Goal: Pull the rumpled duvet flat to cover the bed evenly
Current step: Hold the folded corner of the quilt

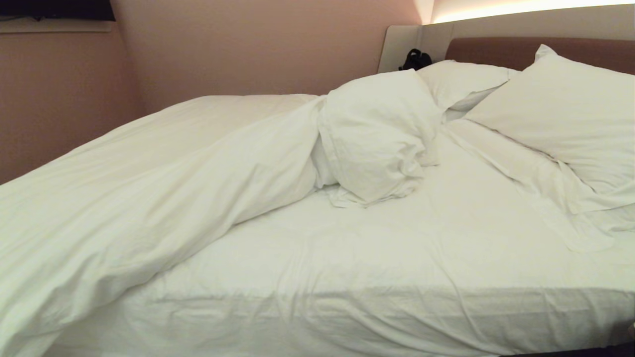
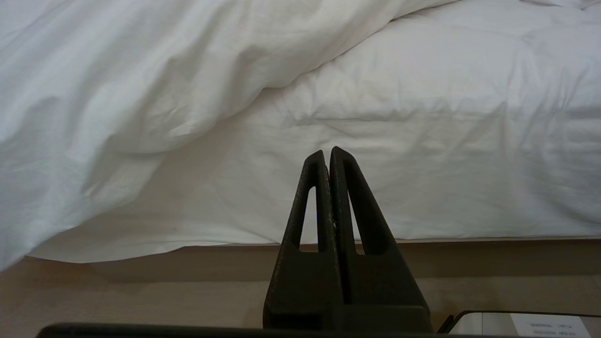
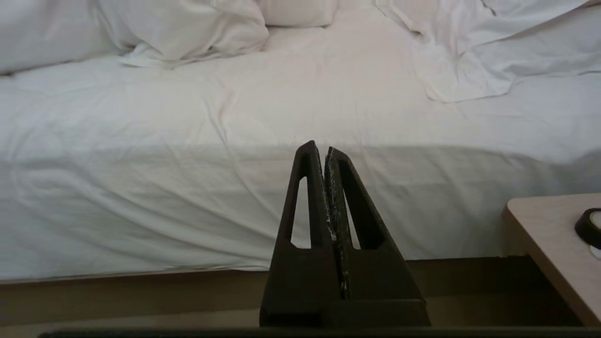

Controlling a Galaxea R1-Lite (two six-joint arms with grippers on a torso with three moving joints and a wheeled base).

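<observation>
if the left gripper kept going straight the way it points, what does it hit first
Most likely the sheeted side of the mattress. The left gripper, shut, points at that bare side face, with the duvet hanging off to one side. How far away it is isn't clear.

A bedroom, likely a hotel room. A wide bed (image 1: pixel 397 277) with a white-sheeted mattress and brown padded headboard in a beige surround fills the head view, carrying a puffy, rumpled white duvet (image 1: pixel 149 188) and plump white rectangular pillows (image 1: pixel 560 109). A strip of warm light (image 1: pixel 526 9) glows above the headboard against plain pinkish walls (image 1: pixel 248 44). A light wooden bedside table (image 3: pixel 549 244) stands beside the bed.
</observation>
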